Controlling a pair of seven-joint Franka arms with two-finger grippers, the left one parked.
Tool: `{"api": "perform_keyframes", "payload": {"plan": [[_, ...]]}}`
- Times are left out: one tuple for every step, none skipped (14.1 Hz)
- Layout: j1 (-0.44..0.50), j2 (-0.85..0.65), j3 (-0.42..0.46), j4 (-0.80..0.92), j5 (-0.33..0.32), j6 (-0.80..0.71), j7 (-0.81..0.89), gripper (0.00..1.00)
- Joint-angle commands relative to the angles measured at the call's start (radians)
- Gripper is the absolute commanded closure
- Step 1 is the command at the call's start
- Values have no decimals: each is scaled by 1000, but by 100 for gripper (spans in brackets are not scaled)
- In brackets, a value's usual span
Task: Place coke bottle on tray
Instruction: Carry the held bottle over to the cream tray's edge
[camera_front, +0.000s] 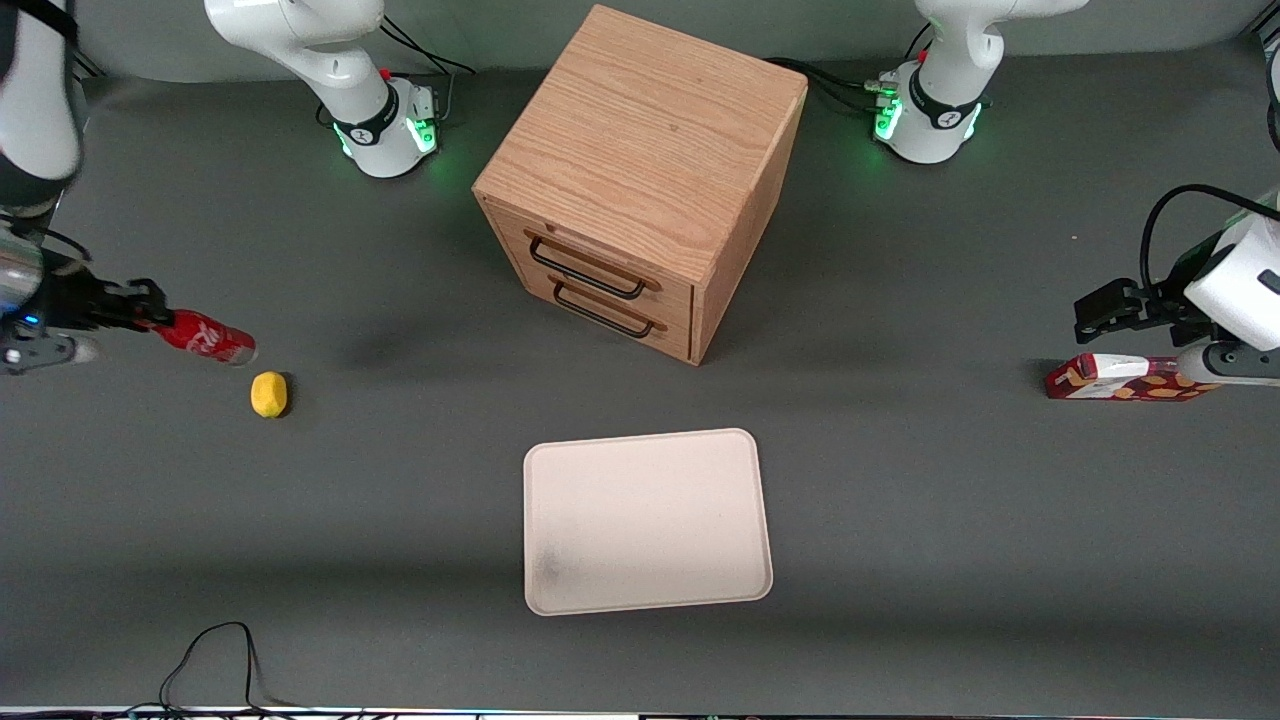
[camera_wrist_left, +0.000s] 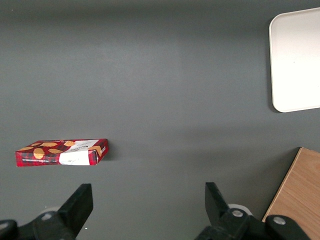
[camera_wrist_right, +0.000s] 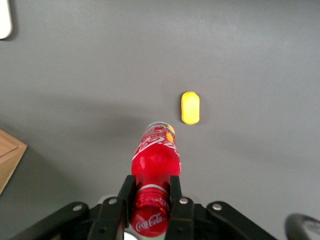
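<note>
Basically one grey bench (camera_front: 900, 520), with a wooden drawer cabinet (camera_front: 640, 180) sitting toward its edge farthest from the front camera. Nearer that camera, in front of the drawers: pale beige tray (camera_front: 645, 520) lying flat, faint grey smudge in one corner, well apart from everything else. Over at the parked arm's end, red patterned carton (camera_front: 1125, 378) lying flat. At the working arm's end, tool (camera_wrist_right: 152, 202) clamped on the capped neck of the coke bottle (camera_wrist_right: 156, 160), bottle tilted with clear base pointing out and down, apparently lifted off the bench. Just beside that base, little yellow lemon (camera_front: 268, 393), not touching.
</note>
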Motion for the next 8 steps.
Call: {"api": "perform_keyframes", "payload": {"plan": [[0, 154, 0, 311, 11, -182, 48, 100], [0, 200, 0, 402, 24, -231, 74, 100], [0, 248, 0, 479, 33, -274, 91, 100], [0, 288, 5, 545, 42, -302, 111, 100], [0, 325, 14, 599, 50, -310, 128, 100], [0, 363, 32, 637, 51, -314, 133, 100], [0, 400, 54, 677, 53, -315, 154, 100], [0, 437, 75, 711, 53, -315, 179, 100]]}}
